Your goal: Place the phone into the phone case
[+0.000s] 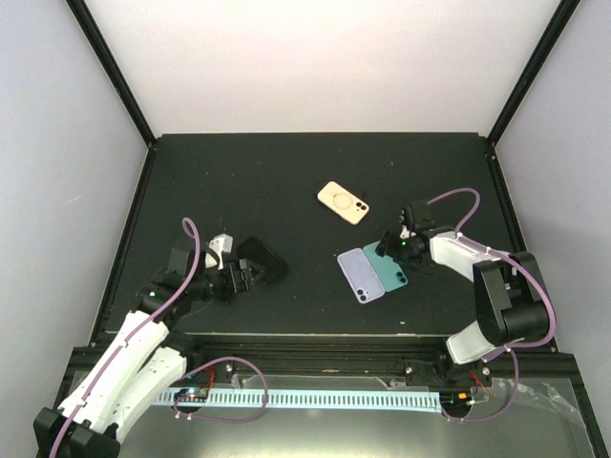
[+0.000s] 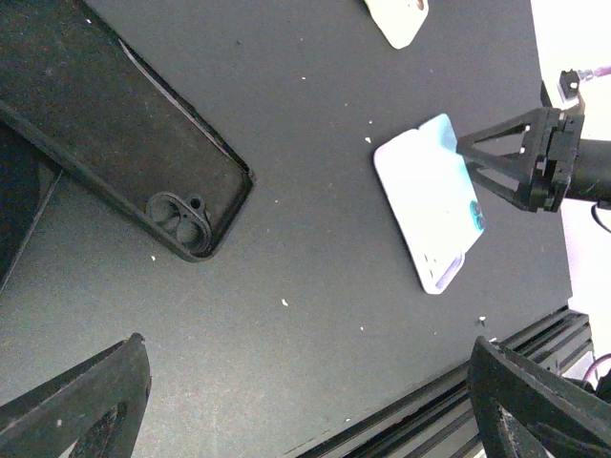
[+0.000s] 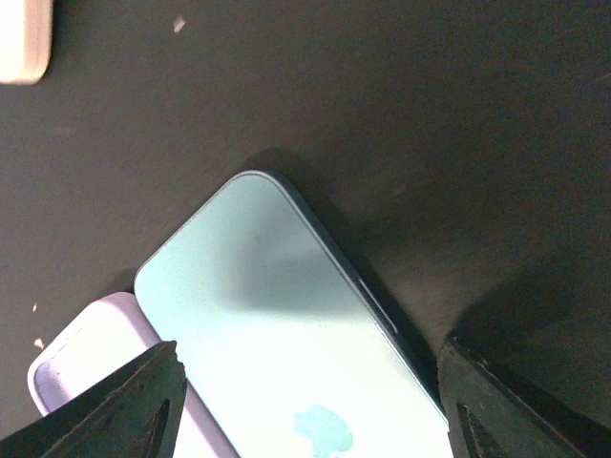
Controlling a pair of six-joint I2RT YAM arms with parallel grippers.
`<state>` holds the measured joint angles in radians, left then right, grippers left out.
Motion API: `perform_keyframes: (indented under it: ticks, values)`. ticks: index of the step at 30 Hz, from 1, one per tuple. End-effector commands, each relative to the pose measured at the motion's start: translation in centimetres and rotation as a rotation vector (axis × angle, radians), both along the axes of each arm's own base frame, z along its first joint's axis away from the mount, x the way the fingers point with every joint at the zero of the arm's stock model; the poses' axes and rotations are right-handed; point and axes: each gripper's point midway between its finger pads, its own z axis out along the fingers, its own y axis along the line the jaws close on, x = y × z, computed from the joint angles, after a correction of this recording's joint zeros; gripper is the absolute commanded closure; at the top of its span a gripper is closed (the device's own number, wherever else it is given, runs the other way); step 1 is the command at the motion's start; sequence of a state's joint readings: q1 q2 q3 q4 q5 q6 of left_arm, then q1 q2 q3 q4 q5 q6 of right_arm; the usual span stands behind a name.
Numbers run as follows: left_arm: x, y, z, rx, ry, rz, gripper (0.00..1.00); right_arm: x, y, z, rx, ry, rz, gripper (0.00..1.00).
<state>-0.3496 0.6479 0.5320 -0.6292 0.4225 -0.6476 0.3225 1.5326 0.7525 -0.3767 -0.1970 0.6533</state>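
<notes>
Right gripper (image 1: 392,251) straddles end of teal phone (image 1: 389,270)

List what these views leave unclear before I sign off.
- Teal phone: lower end cut off by the right wrist view's bottom edge.
- Lavender item: phone or case, too small in the top view.
- Black case: far end cut off at the left wrist view's upper-left corner.
</notes>
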Motion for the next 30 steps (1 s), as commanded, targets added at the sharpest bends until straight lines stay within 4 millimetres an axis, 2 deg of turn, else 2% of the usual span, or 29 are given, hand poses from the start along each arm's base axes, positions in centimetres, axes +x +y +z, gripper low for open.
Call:
perform_keyframes:
  ticks: [1, 3, 11, 13, 19, 22, 24, 27, 30]
  values:
    - [-0.2, 0.1, -0.1, 0.009, 0.004, 0.005, 0.08, -3.5, 1.6, -1.6, -0.033, 0.107, 0.037, 0.28]
    - [-0.2, 0.1, -0.1, 0.011, 0.008, 0.004, 0.08, -4.3, 1.7, -1.5, -0.059, 0.109, 0.052, 0.28]
    - [-0.3, 0.0, -0.2, 0.01, 0.014, 0.003, 0.08, -6.3, -1.0, -0.8, -0.24, 0.087, 0.104, 0.29]
    - [-0.3, -0.1, -0.2, 0.006, 0.014, 0.004, 0.08, -6.9, -1.1, -0.9, -0.268, 0.093, 0.127, 0.29]
    - [-0.4, -0.3, -0.1, -0.004, 0.019, 0.0, 0.08, -7.6, 0.2, -1.4, -0.298, 0.095, 0.205, 0.28]
    - [-0.5, -0.3, 0.0, -0.002, 0.018, 0.001, 0.08, -7.6, 1.5, -1.3, -0.312, 0.081, 0.255, 0.17]
    - [-0.7, -0.2, -0.1, 0.0, 0.02, 0.004, 0.08, -7.5, 2.5, -1.2, -0.324, 0.071, 0.286, 0.14]
    - [-0.7, -0.2, 0.0, -0.003, 0.018, 0.006, 0.08, -7.6, 3.7, -1.6, -0.354, 0.076, 0.328, 0.14]
    - [-0.8, -0.1, 0.1, 0.0, 0.018, 0.007, 0.08, -7.3, 4.2, -1.9, -0.406, 0.079, 0.345, 0.14]
